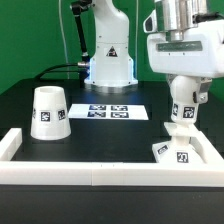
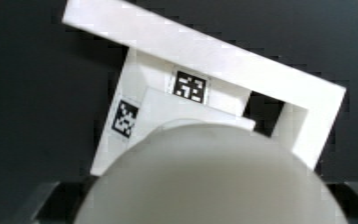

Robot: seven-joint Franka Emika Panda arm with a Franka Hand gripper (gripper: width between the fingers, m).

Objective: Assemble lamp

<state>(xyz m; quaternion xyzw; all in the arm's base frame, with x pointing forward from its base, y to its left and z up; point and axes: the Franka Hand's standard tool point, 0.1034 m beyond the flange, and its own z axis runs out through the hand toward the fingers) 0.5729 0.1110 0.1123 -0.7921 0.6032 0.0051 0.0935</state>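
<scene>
Shade (image 1: 48, 110): you have it upright, wide end down, on the surface (image 1: 120, 140) at the exterior view's left, well apart from the work. Judged parked there because it goes on last.

Marker board (image 1: 108, 111): lies flat mid-surface and carries nothing.

Base (image 1: 176, 152): sits in the corner of the border (image 1: 100, 172) at the exterior view's right, touching or just beside its bars. Judged placed so that the corner braces it against turning.

Bulb (image 1: 181, 118): you hold it upright directly over the base, neck down. The exterior view shows that the neck is seated in the base.

Claw (image 1: 180, 104): closed wide on the bulb. The wrist view shows its dark fingers (image 2: 60, 202) on either side of the round body. It grips the bulb and touches nothing else that shows.
</scene>
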